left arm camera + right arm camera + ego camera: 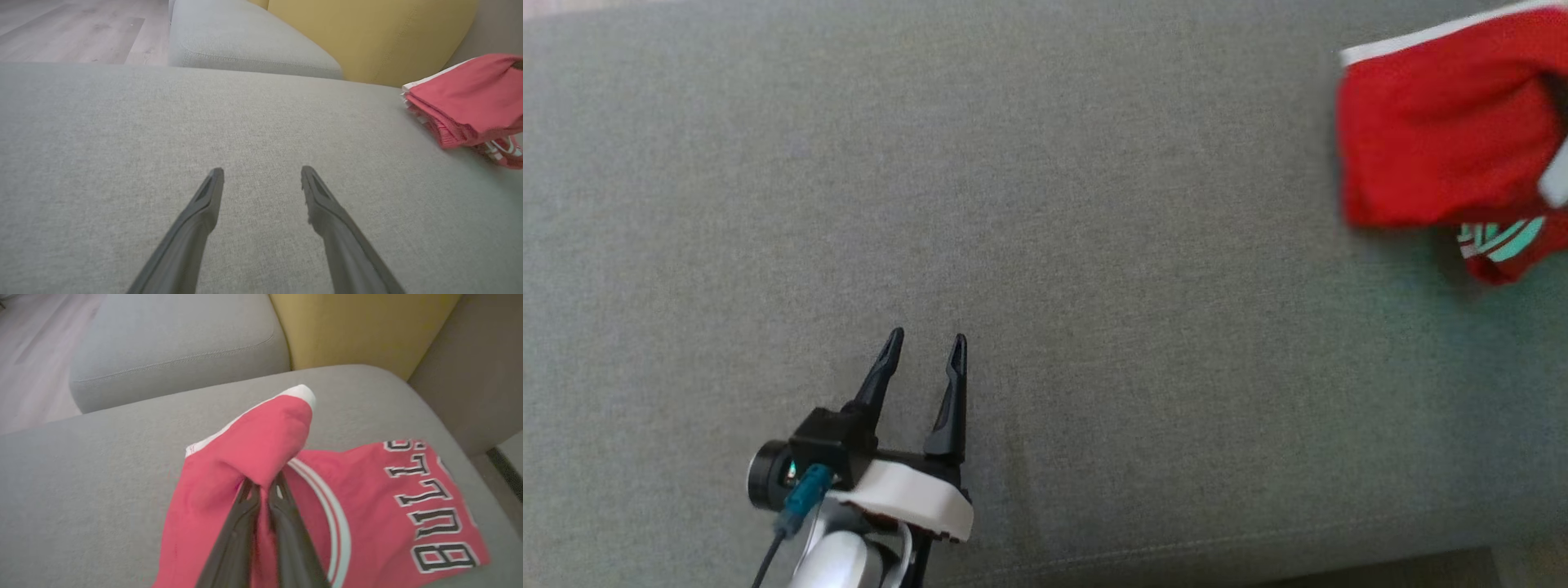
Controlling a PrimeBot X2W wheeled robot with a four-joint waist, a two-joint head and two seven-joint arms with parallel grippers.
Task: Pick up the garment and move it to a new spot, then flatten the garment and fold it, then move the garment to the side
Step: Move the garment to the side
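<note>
Our right hand [263,489] is pinched closed on a raised fold of the red garment [367,506], which lies bunched at the far right end of the grey sofa cushion [1013,204]. Our left hand [927,339] hangs wide open and empty, well apart to the garment's left. Bunched like this, its long axis is hard to judge. We think the carry falls to the right arm.
</note>
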